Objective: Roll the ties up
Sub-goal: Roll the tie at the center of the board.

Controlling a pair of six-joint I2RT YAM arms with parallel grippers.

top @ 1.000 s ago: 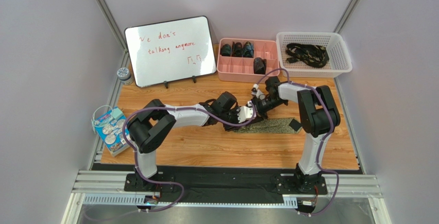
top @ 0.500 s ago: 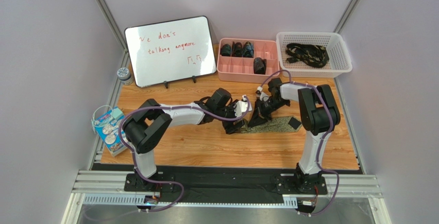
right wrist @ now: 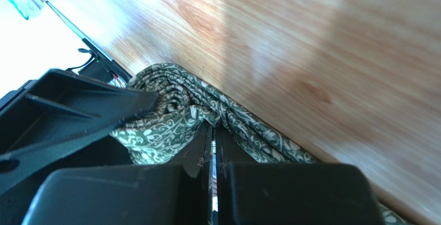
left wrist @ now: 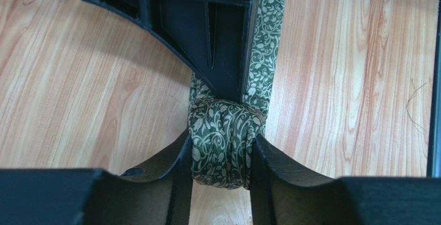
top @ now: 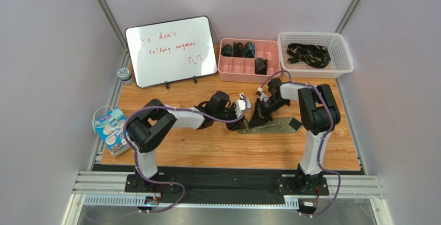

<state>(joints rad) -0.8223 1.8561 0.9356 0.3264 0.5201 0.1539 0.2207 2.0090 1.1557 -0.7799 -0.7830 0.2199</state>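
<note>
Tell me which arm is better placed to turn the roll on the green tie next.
Left, probably. The left fingers clamp the roll from both sides; the right fingers sit closed on the flat tie beside it.

The left tool (left wrist: 221, 160) pinches a tight roll of olive-green tie (left wrist: 223, 126) printed with pale leafy vines, one black finger on each side. The right tool (left wrist: 226, 80) comes down from above, its tip touching the roll. The unrolled strip runs away beside it across the wooden table (left wrist: 93, 80).
</note>
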